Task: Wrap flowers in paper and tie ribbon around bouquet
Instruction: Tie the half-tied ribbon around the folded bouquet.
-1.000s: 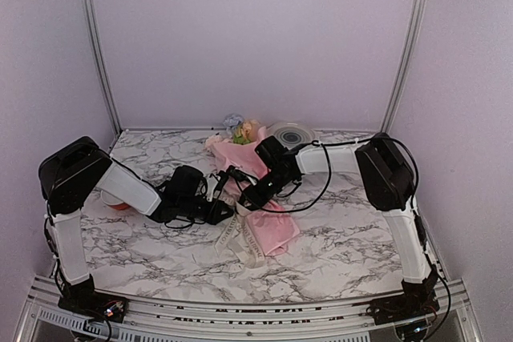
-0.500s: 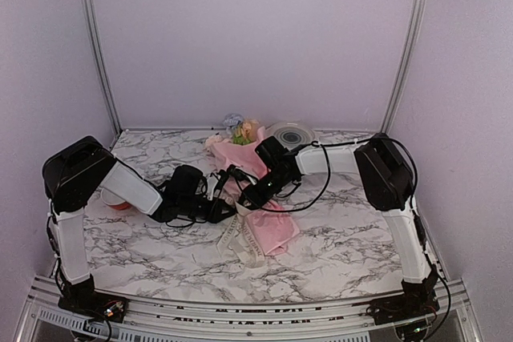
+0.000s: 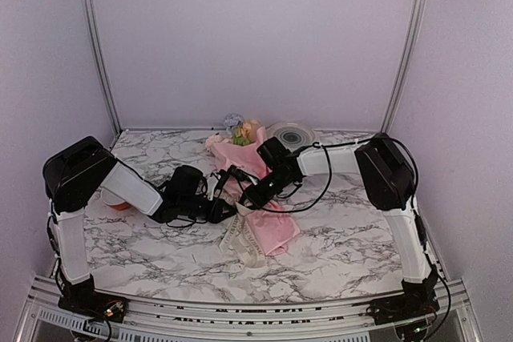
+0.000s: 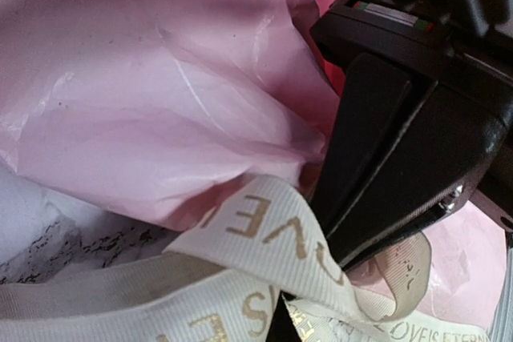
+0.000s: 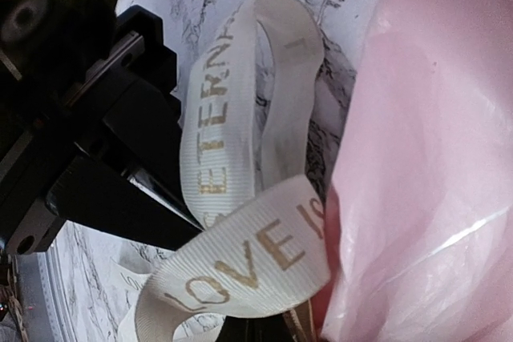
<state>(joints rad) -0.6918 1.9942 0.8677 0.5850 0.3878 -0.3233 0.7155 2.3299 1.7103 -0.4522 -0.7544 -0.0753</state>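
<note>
A: Pink crinkled paper (image 4: 160, 118)?
B: Wraps the bouquet (image 3: 272, 231) on the marble surface (image 3: 345, 255). Ribbed cream ribbon (image 5: 240, 266) loops beside it; left fingers (image 5: 120, 190) pinch it, right fingers (image 4: 377, 158) have just closed on it.

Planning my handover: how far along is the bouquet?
Done: the paper is wrapped around the flowers. In hand: left gripper and right gripper are shut on the ribbon at the wrap's middle. Left: no finished knot shows; loops lie loose.

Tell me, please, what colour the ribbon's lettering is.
Gold on cream ribbon, clearest in right wrist view.
</note>
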